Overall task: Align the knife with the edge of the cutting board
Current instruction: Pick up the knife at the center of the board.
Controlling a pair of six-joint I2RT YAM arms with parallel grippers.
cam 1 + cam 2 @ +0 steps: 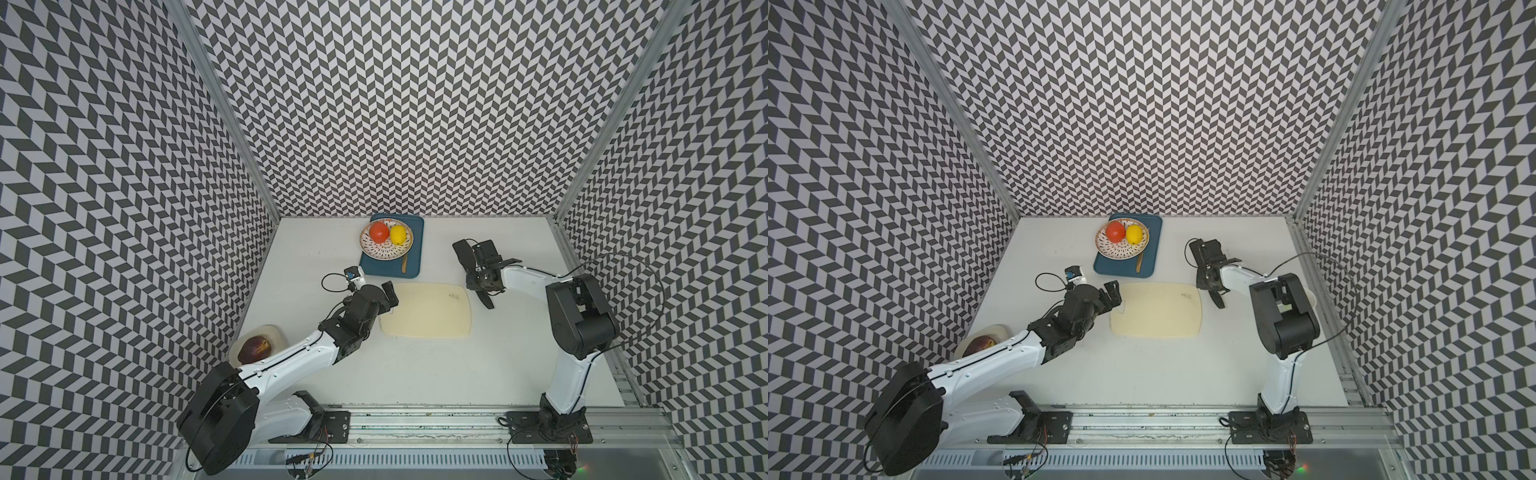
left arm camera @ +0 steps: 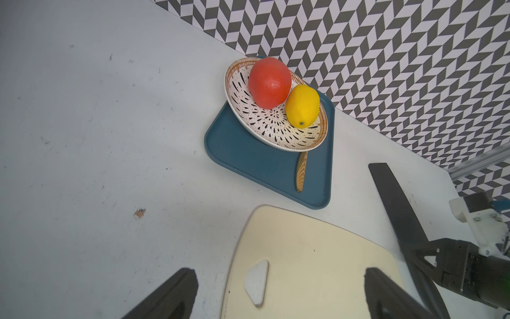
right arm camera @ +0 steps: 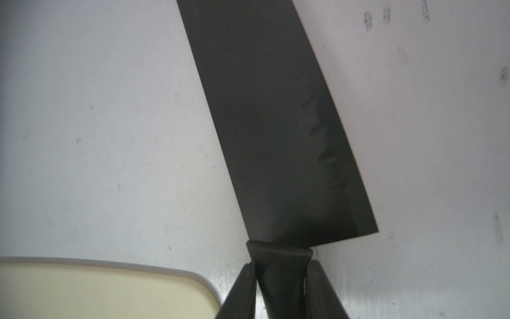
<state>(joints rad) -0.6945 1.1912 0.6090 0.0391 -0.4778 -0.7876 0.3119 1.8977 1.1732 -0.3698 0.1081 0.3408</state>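
Note:
The cream cutting board lies flat mid-table, its triangular hole at the left short end. My left gripper hovers open over that end, with the hole between its fingers and nothing held. The all-black knife sits just off the board's right short end, blade pointing to the back wall and handle tip toward the front. My right gripper is part open around the knife's handle right behind the blade. Whether the blade touches the table, I cannot tell.
A dark blue tray stands behind the board. It carries a patterned plate with a red fruit and a lemon, plus a small wooden utensil. A pale dish with a dark fruit sits by the left wall.

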